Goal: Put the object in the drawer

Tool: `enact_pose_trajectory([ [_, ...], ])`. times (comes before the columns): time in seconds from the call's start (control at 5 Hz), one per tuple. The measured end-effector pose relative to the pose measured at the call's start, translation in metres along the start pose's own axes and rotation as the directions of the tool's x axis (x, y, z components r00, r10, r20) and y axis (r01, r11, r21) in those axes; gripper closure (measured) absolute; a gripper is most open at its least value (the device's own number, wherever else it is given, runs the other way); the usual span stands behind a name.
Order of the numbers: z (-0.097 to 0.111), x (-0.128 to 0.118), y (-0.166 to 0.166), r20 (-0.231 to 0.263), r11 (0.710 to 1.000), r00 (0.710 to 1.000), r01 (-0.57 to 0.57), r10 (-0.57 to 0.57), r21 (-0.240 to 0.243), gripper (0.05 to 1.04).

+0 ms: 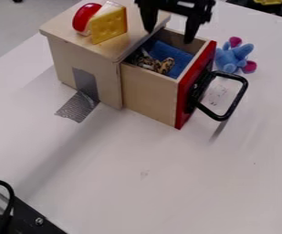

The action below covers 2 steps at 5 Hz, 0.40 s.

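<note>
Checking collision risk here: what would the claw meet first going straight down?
Likely the open wooden drawer, either its rim or the blue cloth inside; depth below the claw is unclear.

Toy cheese [109,26], red toy [83,17], blue plush [229,58], grey tape [79,107]

lab: pincer [169,36], tape [78,107] on tabletop [137,196]
</note>
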<state>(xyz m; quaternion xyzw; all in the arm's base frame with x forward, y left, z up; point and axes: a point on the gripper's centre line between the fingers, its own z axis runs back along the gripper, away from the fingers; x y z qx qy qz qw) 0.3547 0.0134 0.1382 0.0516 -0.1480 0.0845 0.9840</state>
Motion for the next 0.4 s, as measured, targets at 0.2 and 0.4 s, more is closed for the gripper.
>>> enact_pose_trajectory([
  [0.2,0.031,-0.001,-0.013,0.0,0.997,0.998,0.065,-0.065,-0.05,0.085],
  [0.4,0.042,-0.017,-0.023,-0.074,0.989,0.99,0.11,-0.118,-0.102,0.085],
])
